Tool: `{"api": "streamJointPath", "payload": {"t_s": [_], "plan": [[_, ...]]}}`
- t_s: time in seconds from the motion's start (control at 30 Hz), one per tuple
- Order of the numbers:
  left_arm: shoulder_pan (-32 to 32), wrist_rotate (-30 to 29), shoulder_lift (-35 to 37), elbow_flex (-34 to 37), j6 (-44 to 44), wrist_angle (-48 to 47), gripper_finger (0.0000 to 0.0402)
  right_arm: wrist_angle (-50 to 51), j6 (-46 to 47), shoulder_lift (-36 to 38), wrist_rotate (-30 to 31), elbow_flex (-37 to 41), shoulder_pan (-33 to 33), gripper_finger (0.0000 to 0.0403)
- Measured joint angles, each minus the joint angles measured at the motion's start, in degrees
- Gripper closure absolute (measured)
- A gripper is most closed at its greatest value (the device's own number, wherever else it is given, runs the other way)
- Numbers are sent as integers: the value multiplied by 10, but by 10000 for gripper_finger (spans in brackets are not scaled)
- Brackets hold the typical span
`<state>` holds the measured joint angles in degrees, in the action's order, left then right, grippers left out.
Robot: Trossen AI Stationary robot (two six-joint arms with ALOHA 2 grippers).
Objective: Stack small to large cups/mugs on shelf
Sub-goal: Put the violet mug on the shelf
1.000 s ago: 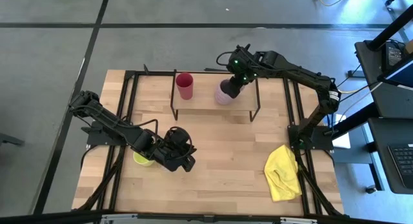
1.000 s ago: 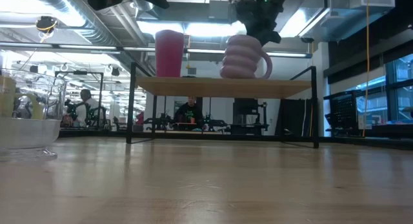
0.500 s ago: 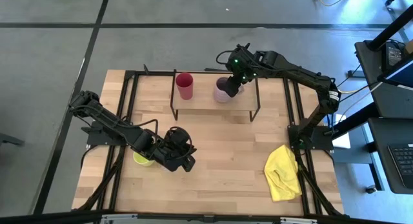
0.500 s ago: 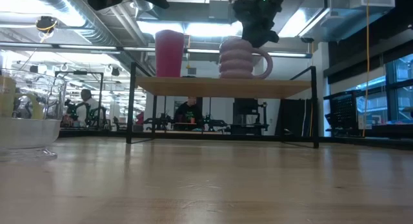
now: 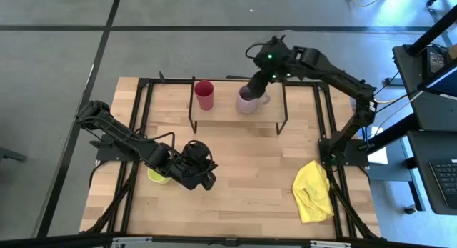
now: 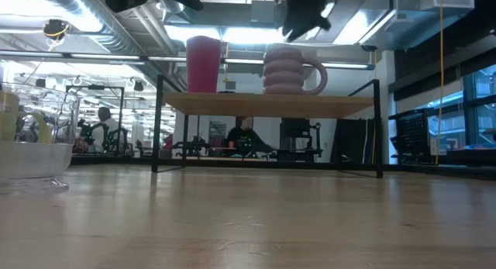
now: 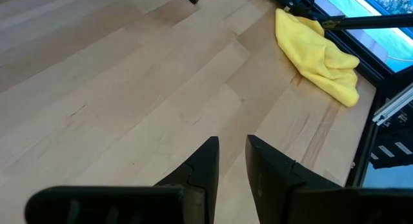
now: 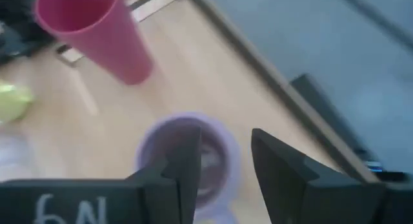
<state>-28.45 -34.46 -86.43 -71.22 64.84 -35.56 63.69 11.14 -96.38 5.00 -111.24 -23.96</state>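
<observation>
The lilac handled mug (image 5: 248, 101) stands upright on the shelf (image 5: 228, 112), near the red cup (image 5: 204, 95) but apart from it, so two of the cups are set in a row on the board, probably ordered by size. The right gripper (image 5: 258, 82) hangs just above the mug with its fingers parted and nothing between them; the right wrist view looks down past those fingers (image 8: 277, 169) into the mug's open mouth (image 8: 187, 153), which suggests the mug is released. The left gripper (image 5: 202, 169) hangs well above the table (image 5: 243, 176) beside the yellow-green handled mug (image 5: 158, 176), its fingers (image 7: 205, 161) a narrow gap apart and empty, seemingly waiting its turn. The low view alone shows both vessels sitting flat on the board, and the tiny clear glass (image 6: 31, 141) close to the lens, which the high view hides. The left wrist view shows only the yellow cloth (image 7: 319, 53), lying near the table's edge
</observation>
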Motion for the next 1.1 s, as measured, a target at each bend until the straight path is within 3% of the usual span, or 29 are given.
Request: {"api": "streamJointPath", "payload": {"t_s": [0.1, 0.3, 0.7, 1.1], "plan": [[0, 0, 0, 0, 0, 0, 331, 75, -10, 1, 57, -27, -2, 284], [2, 0, 0, 0, -8, 0, 331, 133, 10, 0, 32, -4, -28, 390], [6, 0, 0, 0, 8, 0, 331, 94, 35, 0, -22, 103, -70, 400], [6, 0, 0, 0, 12, 1, 331, 42, 34, 0, -96, 138, -42, 401]]}}
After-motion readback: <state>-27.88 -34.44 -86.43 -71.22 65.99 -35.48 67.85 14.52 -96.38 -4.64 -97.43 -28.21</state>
